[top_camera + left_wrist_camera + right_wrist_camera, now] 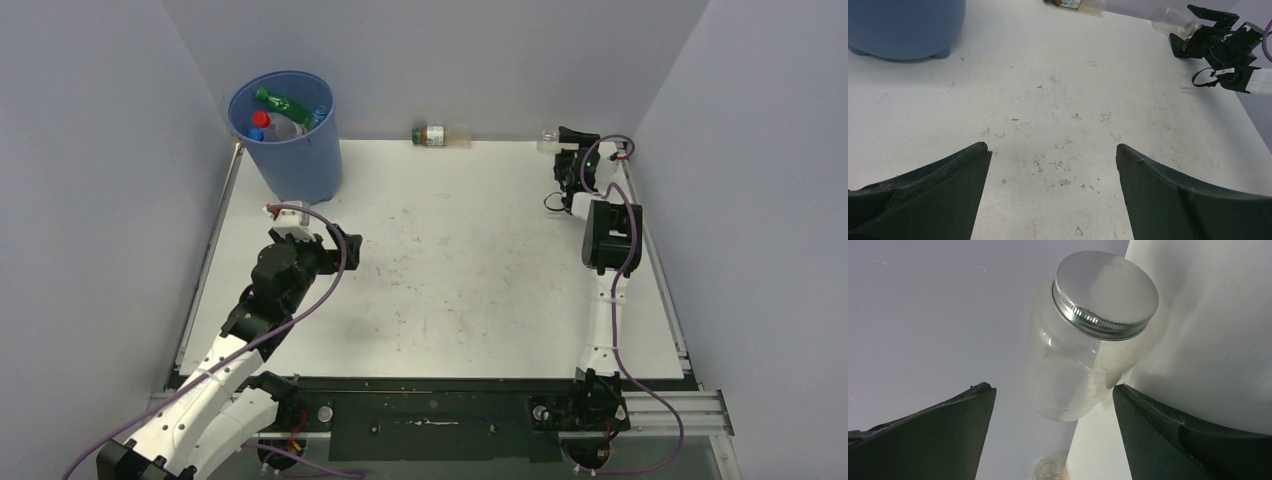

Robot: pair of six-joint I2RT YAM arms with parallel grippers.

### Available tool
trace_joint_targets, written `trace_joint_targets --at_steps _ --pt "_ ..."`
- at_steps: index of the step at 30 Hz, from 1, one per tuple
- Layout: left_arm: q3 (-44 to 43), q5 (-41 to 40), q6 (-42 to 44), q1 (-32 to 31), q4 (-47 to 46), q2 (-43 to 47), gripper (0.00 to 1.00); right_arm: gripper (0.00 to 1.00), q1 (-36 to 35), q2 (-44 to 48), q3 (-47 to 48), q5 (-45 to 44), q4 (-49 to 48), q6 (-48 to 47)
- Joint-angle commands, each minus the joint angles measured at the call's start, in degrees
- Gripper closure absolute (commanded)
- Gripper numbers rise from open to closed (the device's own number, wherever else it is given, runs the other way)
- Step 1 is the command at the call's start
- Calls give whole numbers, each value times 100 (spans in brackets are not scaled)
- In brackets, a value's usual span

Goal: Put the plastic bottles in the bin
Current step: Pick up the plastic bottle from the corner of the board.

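From above, the bin [285, 140] stands at the far left corner of the desk [450, 280]. It holds several plastic bottles, among them a green bottle [283, 103] lying across the top, with a red cap [261, 119] and a blue cap [257, 133] beside it. A labelled bottle [432, 135] lies on its side at the desk's far edge, against the back wall [450, 60]. A clear bottle [549, 137] sits in the far right corner. The right hand [566, 136] is just beside it and points at it. The left hand [348, 247] hangs over the left half of the desk, near the bin but apart from it.

The left wrist view shows the left hand [1052, 149] spread wide with nothing between its fingers [948, 195], only bare, scuffed desk [1058, 100]. The bin's base [903, 27] is at upper left and the labelled bottle [1075, 4] at the top edge. At upper right the clear bottle [1170, 19] lies in front of the right hand [1198, 31].

The right wrist view shows the right hand [1052, 388] spread wide and gripping nothing. The clear bottle [1068, 365], closed with a silver lid [1105, 292], lies ahead of the fingers [938, 435] where the desk [1208, 340] meets the back wall [938, 300]. It is not touching either finger.
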State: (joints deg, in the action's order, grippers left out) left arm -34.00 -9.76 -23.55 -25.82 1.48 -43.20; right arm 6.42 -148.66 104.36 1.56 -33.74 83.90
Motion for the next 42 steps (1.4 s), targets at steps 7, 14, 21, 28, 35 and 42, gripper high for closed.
trace_joint_targets --at_steps 7,14,21,28,35,42 --pt "-10 18 8 51 -297 -93 4 16 75 -917 512 -8 1212 115" --pt "-19 57 4 94 -310 -187 4 21 67 -1308 1096 73 1500 119" --pt "-19 136 -9 130 -346 -223 4 12 36 -1462 1355 304 1675 -154" --pt "-10 165 -18 130 -350 -224 4 28 35 -1537 1338 393 1509 -66" --pt "-27 206 -48 139 -358 -209 4 52 36 -1240 660 504 928 81" --pt "11 239 -104 130 -375 -1 4 61 44 -455 -454 656 149 96"
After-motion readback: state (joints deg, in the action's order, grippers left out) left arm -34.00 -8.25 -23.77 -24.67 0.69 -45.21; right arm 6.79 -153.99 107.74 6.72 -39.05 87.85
